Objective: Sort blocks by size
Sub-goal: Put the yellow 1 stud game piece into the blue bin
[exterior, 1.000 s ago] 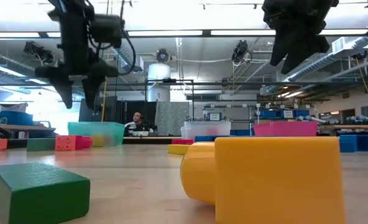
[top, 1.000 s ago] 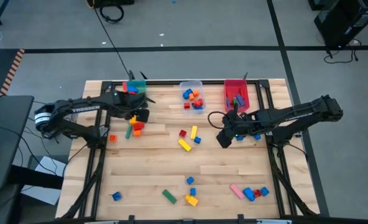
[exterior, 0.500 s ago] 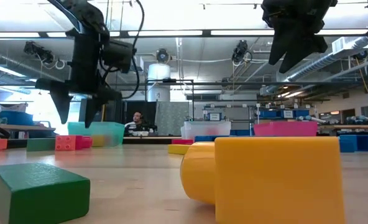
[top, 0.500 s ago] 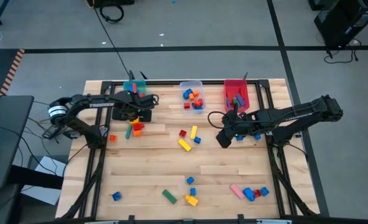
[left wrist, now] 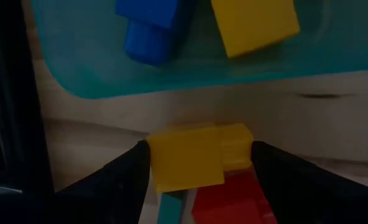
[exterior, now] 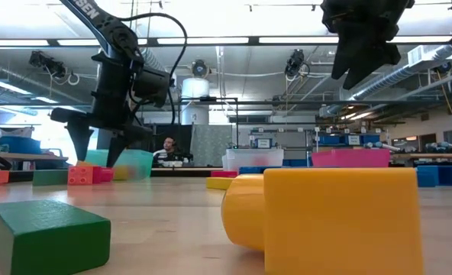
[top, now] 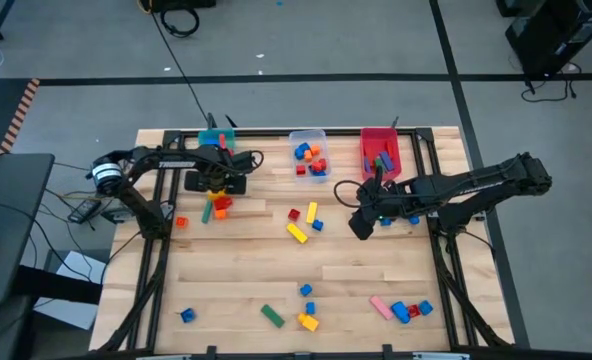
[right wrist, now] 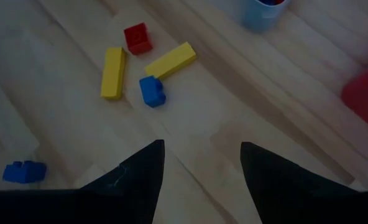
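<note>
Coloured blocks lie scattered on the wooden table [top: 376, 290]. A yellow block [left wrist: 193, 155] lies by a red block [top: 223, 204] and a green one [top: 206, 212], just in front of the teal bin [top: 216, 138]. My left gripper [top: 216, 183] is open and low over this yellow block, one finger on each side; it also shows in the low view [exterior: 96, 156]. My right gripper [top: 359, 222] is open and empty, high above the table right of centre. Below it lie a red block [right wrist: 137, 38], two yellow bars [right wrist: 113, 73] and a blue block [right wrist: 151, 91]. My left gripper's fingers [left wrist: 125, 180] come from above, pointing down, and stand close on either side of the yellow block's two ends [left wrist: 156, 158]. I cannot tell whether they touch it. The block lies on the table next to the red block.
The teal bin holds a blue [left wrist: 150, 25] and a yellow block [left wrist: 252, 22]. A clear bin [top: 308, 150] and a red bin [top: 380, 152] stand along the far edge. More blocks lie near the front edge [top: 401, 310]. A big yellow block [exterior: 325, 218] and a green one [exterior: 46, 233] lie close to the low camera.
My left gripper has come down toward the yellow block in front of the teal bin, its fingers staying apart. The blocks have not moved.
</note>
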Tool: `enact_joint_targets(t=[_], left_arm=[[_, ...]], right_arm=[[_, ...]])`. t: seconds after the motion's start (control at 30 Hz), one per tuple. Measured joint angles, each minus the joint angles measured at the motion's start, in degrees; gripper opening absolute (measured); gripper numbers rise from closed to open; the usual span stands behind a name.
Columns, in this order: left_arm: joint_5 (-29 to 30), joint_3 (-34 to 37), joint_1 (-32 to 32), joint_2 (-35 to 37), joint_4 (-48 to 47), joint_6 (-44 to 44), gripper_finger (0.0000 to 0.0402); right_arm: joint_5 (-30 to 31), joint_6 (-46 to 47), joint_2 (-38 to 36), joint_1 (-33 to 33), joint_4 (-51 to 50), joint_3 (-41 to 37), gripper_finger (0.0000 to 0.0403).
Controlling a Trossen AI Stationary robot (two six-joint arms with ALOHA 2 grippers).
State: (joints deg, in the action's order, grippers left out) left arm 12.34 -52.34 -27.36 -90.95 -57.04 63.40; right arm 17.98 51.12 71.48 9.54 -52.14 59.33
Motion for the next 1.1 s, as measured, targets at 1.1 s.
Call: enact_joint_targets(t=[1.1], left_arm=[[-10.4, -6.3, 11.7, 2.9, -3.1, -13.4, 0.0281]], right_arm=[[-0.1, -0.3, 0.0, 0.6, 0.3, 0.0, 0.0225]])
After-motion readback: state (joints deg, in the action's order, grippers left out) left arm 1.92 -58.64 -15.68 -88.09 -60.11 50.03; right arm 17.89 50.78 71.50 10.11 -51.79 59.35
